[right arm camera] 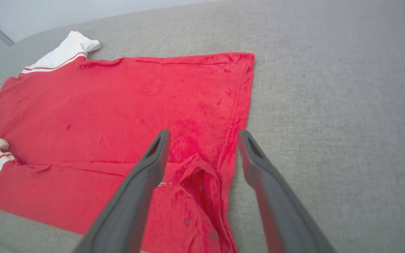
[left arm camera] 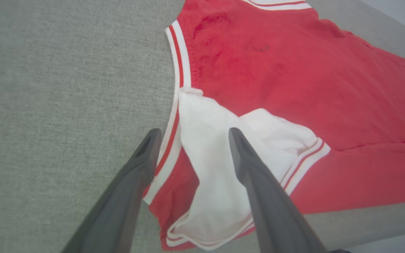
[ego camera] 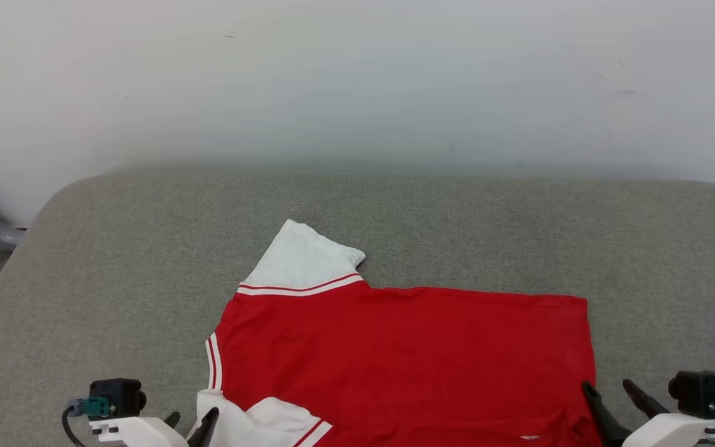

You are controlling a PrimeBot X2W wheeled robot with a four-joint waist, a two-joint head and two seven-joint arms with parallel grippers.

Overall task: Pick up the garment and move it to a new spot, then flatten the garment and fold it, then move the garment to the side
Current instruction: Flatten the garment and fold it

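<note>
Head view: I see the shirt spread at the worktop's near edge. Left wrist: my left fingers stand apart, straddling its white sleeve. Right wrist: my right fingers stand apart over a rumpled hem corner.

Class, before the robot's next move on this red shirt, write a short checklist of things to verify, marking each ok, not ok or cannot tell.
1. Left tool open, gripping no cloth: ok.
2. Right tool open, gripping no cloth: ok.
3. Garment lies on the grey cushion: ok.
4. Near sleeve flat: not ok, bunched over the red body.
5. Hem corner by the right tool flat: not ok, puckered.
6. Print faces down: cannot tell.
</note>
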